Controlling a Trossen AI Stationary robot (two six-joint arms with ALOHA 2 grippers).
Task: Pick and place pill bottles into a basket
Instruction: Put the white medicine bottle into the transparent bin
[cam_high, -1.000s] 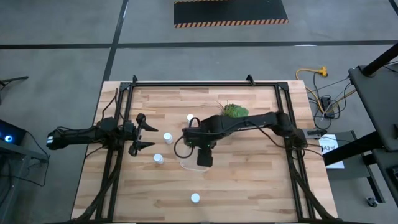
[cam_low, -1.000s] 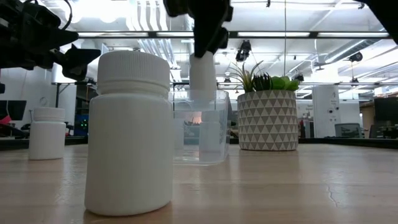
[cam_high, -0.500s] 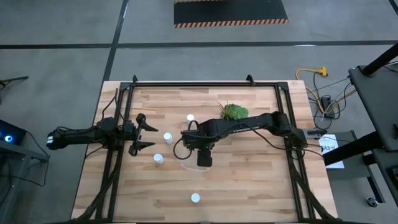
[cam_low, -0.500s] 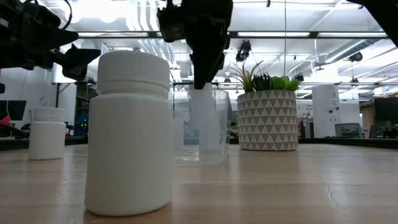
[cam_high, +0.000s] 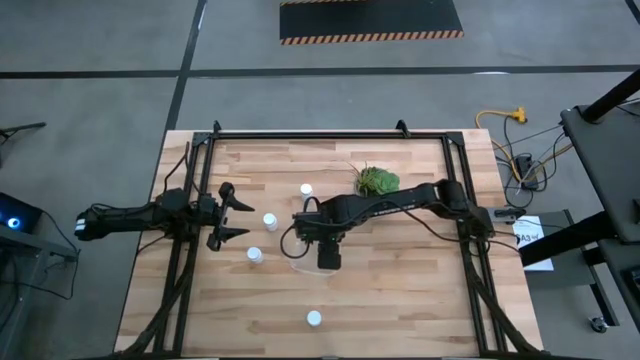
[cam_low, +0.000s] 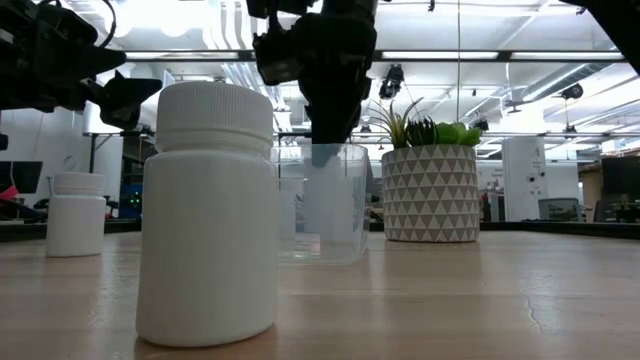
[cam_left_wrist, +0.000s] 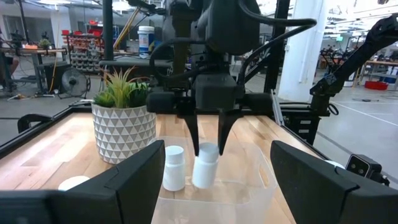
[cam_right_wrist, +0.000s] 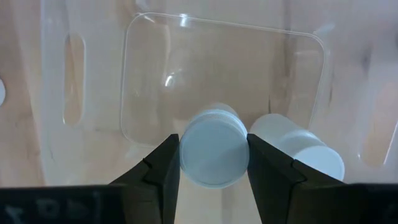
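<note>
A: What's at the left?
B: The left tool (cam_high: 236, 209) hangs with fingers spread, empty, with bottles (cam_high: 270, 221) on the counter (cam_high: 400, 290) just beyond it.

A: And the right tool (cam_right_wrist: 212, 163)?
B: Clenched on a bottle (cam_right_wrist: 214, 155), lowered inside the basket (cam_left_wrist: 261, 177), another bottle (cam_left_wrist: 174, 167) beside it.

Matt white plastic pill bottles (cam_low: 208, 215), glossy clear plastic basket (cam_right_wrist: 186, 74), pale wood table (cam_high: 400, 290)
</note>
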